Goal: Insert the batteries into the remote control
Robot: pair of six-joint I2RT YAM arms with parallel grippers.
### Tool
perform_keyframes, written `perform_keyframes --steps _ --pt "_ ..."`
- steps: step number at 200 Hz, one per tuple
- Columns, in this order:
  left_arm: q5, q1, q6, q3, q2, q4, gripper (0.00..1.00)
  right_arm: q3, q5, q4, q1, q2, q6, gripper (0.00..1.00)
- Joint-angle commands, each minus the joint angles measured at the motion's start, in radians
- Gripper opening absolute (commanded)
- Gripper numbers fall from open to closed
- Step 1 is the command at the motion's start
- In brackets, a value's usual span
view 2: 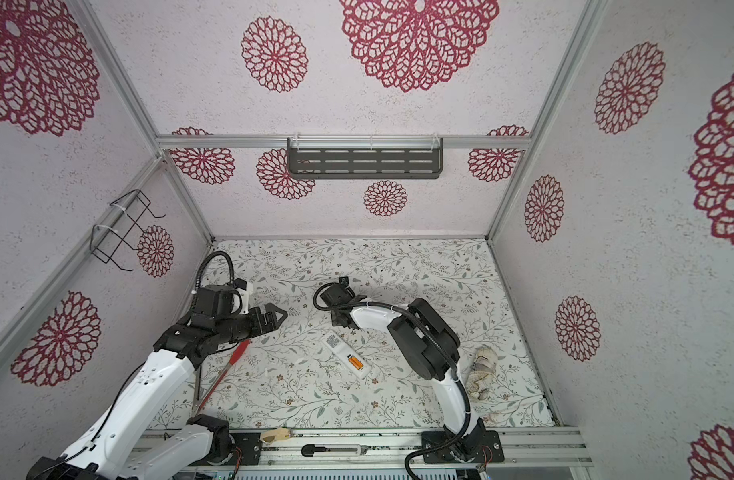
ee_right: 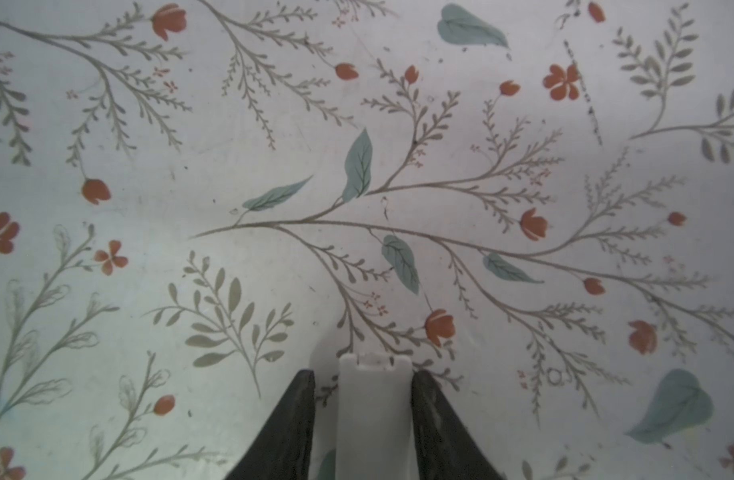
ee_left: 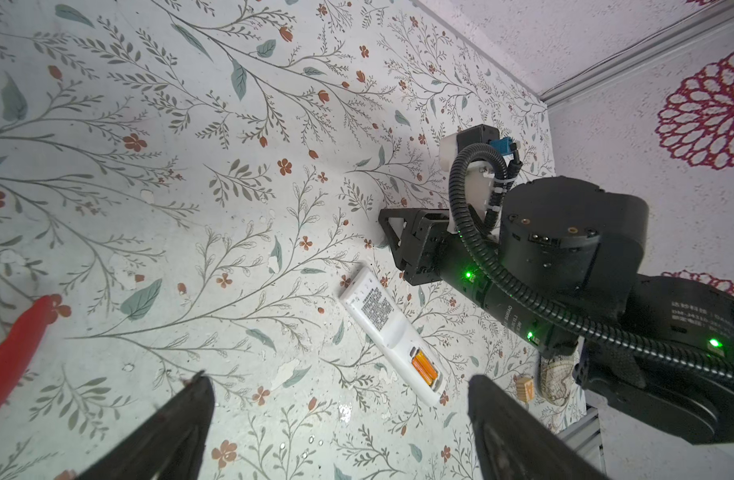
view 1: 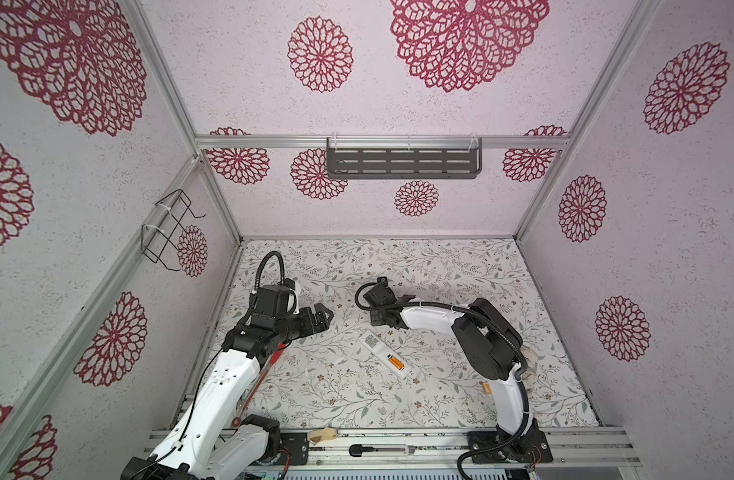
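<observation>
White lid [ee_right: 375, 419] is being flanked by the narrowed right tool [ee_right: 363, 374], grip unclear; batteries [ee_left: 424, 365] are being housed in the remote [ee_left: 388, 328]; left tool [ee_left: 338, 376] is being held wide open.

The white cover plate [ee_right: 373, 415] between the fingers of the right gripper [ee_right: 363, 376] is cut off by the frame edge; finger contact is indeterminate. In a top view, the left arm [view 1: 228, 374] hides part of the red tool [view 1: 278, 353]. The label print on the remote control [view 1: 383, 353] is illegible.

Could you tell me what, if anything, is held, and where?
Left hand empty. Right hand flanks the white battery cover by its long edges; grip unconfirmed.
</observation>
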Motion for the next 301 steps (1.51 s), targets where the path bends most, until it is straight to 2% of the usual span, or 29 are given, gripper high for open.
perform_keyframes --steps 1,41,66,95,132,166,194,249,301 --pt "0.02 0.009 0.009 -0.013 -0.005 0.005 0.97 -0.037 0.025 -0.053 0.002 -0.012 0.008 0.35" --pt "0.037 0.009 -0.004 -0.029 0.014 0.015 0.97 -0.114 0.003 0.004 0.002 -0.063 -0.084 0.23" --pt "0.067 0.005 -0.013 -0.041 0.036 0.015 0.97 -0.185 -0.034 0.083 0.002 -0.125 -0.164 0.23" --pt "0.095 -0.016 -0.013 -0.064 0.035 0.018 0.97 -0.338 -0.109 0.242 0.002 -0.256 -0.272 0.22" --pt "0.14 -0.127 -0.001 -0.062 0.075 0.031 0.97 -0.554 -0.182 0.405 0.002 -0.461 -0.386 0.19" --pt "0.097 -0.232 0.007 -0.059 0.099 0.02 0.97 -0.723 -0.274 0.492 0.001 -0.653 -0.457 0.19" --pt "0.044 -0.292 0.007 -0.064 0.096 0.012 0.97 -0.832 -0.395 0.562 0.002 -0.768 -0.504 0.19" --pt "-0.01 -0.354 0.008 -0.056 0.077 -0.015 0.97 -0.925 -0.505 0.664 0.003 -0.813 -0.52 0.18" --pt "-0.051 -0.357 0.017 -0.052 0.069 -0.027 0.97 -0.946 -0.445 0.706 0.036 -0.797 -0.49 0.17"
